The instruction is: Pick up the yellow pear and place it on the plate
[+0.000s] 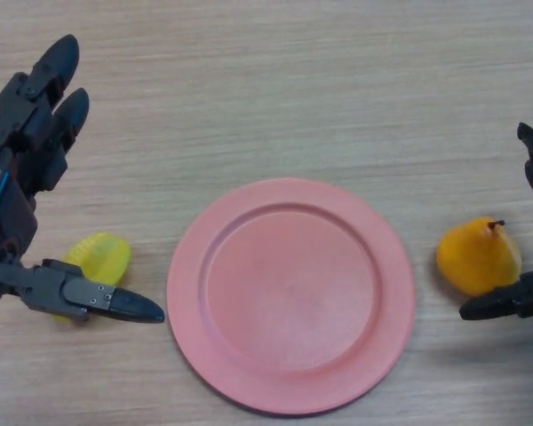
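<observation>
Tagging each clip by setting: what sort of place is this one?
Probably a lab or test tabletop, not a real kitchen: a bare wood-grain table holds only a pink plate, a yellow pear and a small yellow fruit-like item, with the robot's hands at either side.

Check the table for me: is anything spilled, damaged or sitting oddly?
Nothing stands out. The pink plate lies flat and bare, the yellow pear rests by the right hand, and a pale yellow object sits by the left hand.
</observation>
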`<state>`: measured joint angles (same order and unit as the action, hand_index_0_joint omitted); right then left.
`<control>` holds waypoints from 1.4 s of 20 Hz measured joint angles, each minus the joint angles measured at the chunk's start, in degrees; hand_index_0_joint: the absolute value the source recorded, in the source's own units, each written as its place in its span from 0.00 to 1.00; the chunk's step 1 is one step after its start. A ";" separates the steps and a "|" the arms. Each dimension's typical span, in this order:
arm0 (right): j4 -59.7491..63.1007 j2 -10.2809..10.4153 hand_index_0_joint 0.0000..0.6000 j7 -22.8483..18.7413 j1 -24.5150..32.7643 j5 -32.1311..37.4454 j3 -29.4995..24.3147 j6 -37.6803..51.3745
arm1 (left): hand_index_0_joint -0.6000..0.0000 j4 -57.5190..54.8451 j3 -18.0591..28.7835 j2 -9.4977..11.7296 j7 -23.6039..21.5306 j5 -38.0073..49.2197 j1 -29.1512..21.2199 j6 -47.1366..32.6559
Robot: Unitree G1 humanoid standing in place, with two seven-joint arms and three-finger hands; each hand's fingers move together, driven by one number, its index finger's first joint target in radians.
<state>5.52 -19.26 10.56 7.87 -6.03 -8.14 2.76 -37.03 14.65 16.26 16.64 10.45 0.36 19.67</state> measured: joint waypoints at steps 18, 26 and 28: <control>15.12 0.67 1.00 -2.12 3.52 3.18 2.58 3.26 | 1.00 -1.03 2.18 -0.70 1.64 -1.91 2.42 0.01; -5.89 2.07 1.00 -5.37 2.15 7.39 2.30 -12.28 | 1.00 -1.03 2.24 -0.85 2.09 -2.08 2.84 -0.04; -12.65 3.47 1.00 -6.08 2.04 8.73 3.67 -15.71 | 1.00 -1.02 2.27 -0.87 2.09 -2.63 2.90 -0.04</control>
<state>-7.13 -15.79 4.48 9.91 2.70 -4.47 -12.95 -38.05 16.92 15.39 18.73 7.83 3.25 19.63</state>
